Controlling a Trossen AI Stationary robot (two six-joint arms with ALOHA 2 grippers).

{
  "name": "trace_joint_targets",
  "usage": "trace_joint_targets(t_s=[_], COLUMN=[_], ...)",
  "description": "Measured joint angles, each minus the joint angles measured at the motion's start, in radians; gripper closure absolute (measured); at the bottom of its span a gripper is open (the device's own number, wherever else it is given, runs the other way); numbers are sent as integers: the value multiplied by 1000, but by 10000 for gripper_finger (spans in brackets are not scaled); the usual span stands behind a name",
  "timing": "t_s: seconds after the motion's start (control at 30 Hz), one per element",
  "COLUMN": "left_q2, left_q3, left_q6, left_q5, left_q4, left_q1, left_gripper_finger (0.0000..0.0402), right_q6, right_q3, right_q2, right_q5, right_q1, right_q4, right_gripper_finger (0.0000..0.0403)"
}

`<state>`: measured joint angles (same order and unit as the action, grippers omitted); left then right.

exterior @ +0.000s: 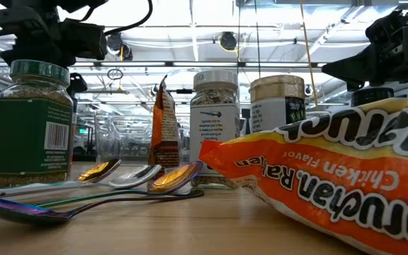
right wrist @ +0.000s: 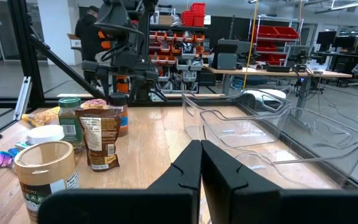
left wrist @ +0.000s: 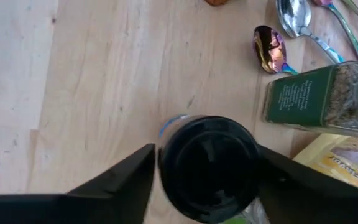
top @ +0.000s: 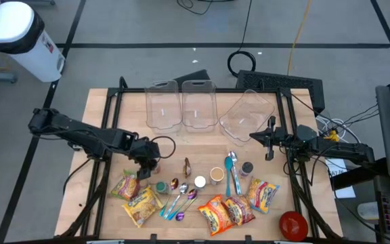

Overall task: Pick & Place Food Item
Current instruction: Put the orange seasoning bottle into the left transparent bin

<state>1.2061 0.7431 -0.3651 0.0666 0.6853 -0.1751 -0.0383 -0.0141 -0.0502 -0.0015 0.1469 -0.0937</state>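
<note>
Black-lidded, the small jar [left wrist: 209,167] stands on the wooden table [left wrist: 92,93] directly between the two fingers [left wrist: 126,177] of the left gripper [top: 149,163], which are spread on both sides of the lid and come very close to it, though I cannot tell if they already press on it. Just beyond this gripper stands the green-labelled spice jar [left wrist: 319,99], with a yellow noodle packet [left wrist: 347,165] beside it and coloured spoons [left wrist: 269,50] a little further. The right gripper [top: 271,137] waits with its fingers together, near the clear bins [right wrist: 272,134] and well apart from the jar.
</note>
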Motion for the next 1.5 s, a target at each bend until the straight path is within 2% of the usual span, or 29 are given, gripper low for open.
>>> trace_joint_targets(t_s=[0.07, 0.27, 0.4, 0.53, 0.67, 0.87, 0.93, 1.07, 1.2, 1.33, 1.5], left_q2=[-1, -2, -10, -10, -7, -8, -8, 11, 75, 192, 351], left_q3=[0, 36, 148, 315, 464, 609, 625, 626, 626, 625, 625], left_q6=[-3, -22, 1, 15, 136, 352, 410, 497, 518, 525, 521], left_q5=[-1, -46, -105, -179, -258, -364, -339, -163, -73, -3, 56], left_q4=[0, 50, 149, 290, 367, 337, 288, 228, 191, 150, 68], left_q1=[1, 21, 54, 110, 190, 377, 464, 659, 837, 929, 962], left_gripper_finger=[193, 193, 193, 189, 179, 192, 192, 192, 192, 191, 191], right_q6=[0, 0, 0, 0, 0, 0, 0, 0, 0, 0, 0], right_q3=[0, 0, 0, 0, 0, 0, 0, 0, 0, 0, 0], right_q2=[0, 0, 0, 0, 0, 0, 0, 0, 0, 0, 0], right_q5=[0, 0, 0, 0, 0, 0, 0, 0, 0, 0, 0], right_q1=[0, 0, 0, 0, 0, 0, 0, 0, 0, 0, 0], right_q4=[0, 0, 0, 0, 0, 0, 0, 0, 0, 0, 0], right_gripper_finger=[403, 403, 403, 403, 403, 403, 403, 403, 403, 403, 403])
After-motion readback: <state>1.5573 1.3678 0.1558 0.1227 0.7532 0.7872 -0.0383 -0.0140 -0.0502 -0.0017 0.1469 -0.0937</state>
